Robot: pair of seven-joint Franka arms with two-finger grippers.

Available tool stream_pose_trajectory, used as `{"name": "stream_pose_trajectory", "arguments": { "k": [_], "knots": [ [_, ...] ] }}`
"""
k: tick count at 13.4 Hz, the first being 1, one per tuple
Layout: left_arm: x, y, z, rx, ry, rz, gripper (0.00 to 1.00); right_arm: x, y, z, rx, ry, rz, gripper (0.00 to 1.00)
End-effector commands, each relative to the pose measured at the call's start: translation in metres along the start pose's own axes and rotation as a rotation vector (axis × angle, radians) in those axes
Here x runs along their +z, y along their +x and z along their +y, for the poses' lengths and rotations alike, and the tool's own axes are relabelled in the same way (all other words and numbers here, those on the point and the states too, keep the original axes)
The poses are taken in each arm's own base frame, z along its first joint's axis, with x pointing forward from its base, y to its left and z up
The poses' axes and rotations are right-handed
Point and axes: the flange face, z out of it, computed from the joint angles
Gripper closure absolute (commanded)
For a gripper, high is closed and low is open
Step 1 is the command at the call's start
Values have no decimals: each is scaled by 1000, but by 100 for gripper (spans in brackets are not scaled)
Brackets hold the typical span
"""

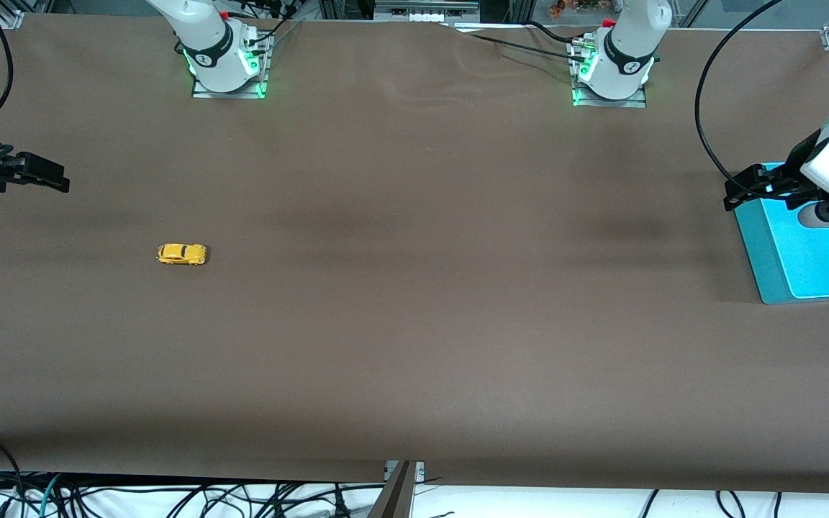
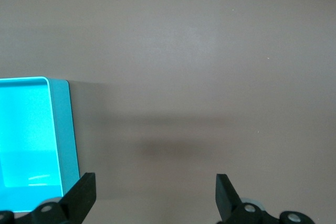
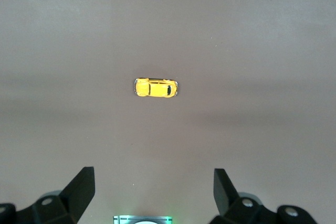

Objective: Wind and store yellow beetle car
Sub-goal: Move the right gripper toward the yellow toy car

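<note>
the yellow beetle car (image 1: 182,254) sits on its wheels on the brown table (image 1: 414,324), toward the right arm's end and roughly midway between the edge where the bases stand and the edge nearest the front camera. it lies lengthwise along the table, and nothing touches it. in the right wrist view the car (image 3: 156,88) shows from straight above, yellow roof and dark windows, alone on the bare cloth.

the right gripper (image 1: 33,175) hangs at the right arm's end of the table, up in the air over the edge there, well apart from the car. its fingers (image 3: 81,187) are spread wide, with nothing between them.

over at the left arm's end, a cyan tray (image 1: 767,266) rests near the table's edge. the left gripper (image 1: 749,188) hovers over the tray's rim, at the corner closer to the bases. its fingers (image 2: 81,192) are spread wide too, holding nothing, and the left wrist view shows the tray (image 2: 60,129) with its bright inner floor bare where it can be seen. both arms wait, neither one in contact with anything on the table.
</note>
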Motion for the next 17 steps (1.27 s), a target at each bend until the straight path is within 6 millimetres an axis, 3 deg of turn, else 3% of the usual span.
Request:
{"name": "stream_pose_trajectory", "arguments": {
  "k": [1, 3, 8, 13, 17],
  "knots": [
    [-6, 2, 0, -6, -27, -4, 0, 1, 0, -11, -7, 15, -6, 0],
    [-6, 2, 0, -6, -27, -4, 0, 14, 1, -22, -38, 26, -67, 0],
    [-6, 2, 0, -6, -27, -4, 0, 23, -9, -39, -100, 62, -167, 0],
    [-5, 2, -1, -9, -27, -5, 0, 92, 32, -36, -715, 102, -230, 0],
    [-6, 2, -1, -9, -27, -4, 0, 155, 59, -32, -1076, 119, -183, 0]
  ]
}}
